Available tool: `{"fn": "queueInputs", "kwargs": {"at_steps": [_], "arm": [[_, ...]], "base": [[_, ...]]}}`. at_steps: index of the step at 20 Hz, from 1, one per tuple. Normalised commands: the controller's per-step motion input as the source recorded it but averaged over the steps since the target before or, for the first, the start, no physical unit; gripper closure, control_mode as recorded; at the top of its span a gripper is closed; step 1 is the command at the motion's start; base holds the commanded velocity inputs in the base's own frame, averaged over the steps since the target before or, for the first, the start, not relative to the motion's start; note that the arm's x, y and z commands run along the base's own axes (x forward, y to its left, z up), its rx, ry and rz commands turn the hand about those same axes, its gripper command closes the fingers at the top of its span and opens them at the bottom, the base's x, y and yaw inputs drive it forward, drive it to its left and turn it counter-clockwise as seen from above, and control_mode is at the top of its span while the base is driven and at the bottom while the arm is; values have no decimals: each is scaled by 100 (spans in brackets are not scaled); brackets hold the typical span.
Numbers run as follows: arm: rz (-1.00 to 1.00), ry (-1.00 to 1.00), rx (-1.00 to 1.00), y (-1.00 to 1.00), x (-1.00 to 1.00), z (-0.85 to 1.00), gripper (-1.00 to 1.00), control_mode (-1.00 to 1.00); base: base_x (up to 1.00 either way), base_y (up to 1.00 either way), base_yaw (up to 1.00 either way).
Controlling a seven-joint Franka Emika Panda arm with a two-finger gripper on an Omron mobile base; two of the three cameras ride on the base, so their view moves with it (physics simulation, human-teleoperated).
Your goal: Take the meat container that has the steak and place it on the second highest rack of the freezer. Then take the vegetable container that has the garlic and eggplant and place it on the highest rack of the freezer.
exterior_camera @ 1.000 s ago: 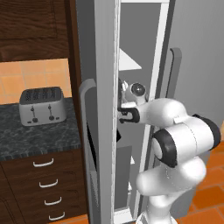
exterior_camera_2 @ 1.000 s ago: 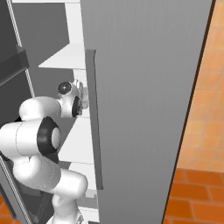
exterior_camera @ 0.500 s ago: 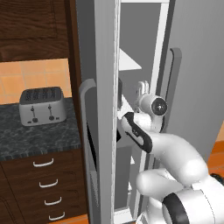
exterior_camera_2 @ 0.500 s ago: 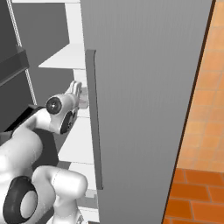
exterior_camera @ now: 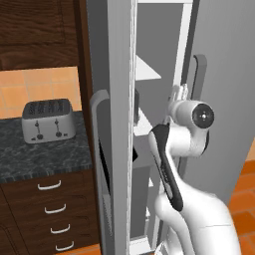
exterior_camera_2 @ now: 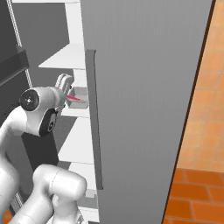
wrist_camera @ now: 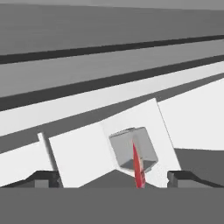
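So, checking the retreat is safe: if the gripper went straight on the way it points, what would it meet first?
Probably the small grey meat container holding the red steak, sitting on a white freezer shelf just ahead of the open gripper; depth is unclear.

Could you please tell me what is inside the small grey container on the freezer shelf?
The steak stands red in the container. The container's lower inside is hidden by its walls.

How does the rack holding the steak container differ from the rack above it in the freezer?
The rack with the steak container bears the grey container with the red steak inside, right beside the open gripper; the rack above shows nothing on its visible part. The lower one sits level with the gripper, the upper one well over it. Both are thin white shelves inside the freezer.
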Motion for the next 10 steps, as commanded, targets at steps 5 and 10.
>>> {"fn": "queueInputs", "kwargs": {"at_steps": [5,10], "arm": [[-8,32,15,-23,-100,82,-100,-100],[-5,28,7,-92,-100,-51,-100,-100]], "base": [[0,0,0],[0,0,0]]}}
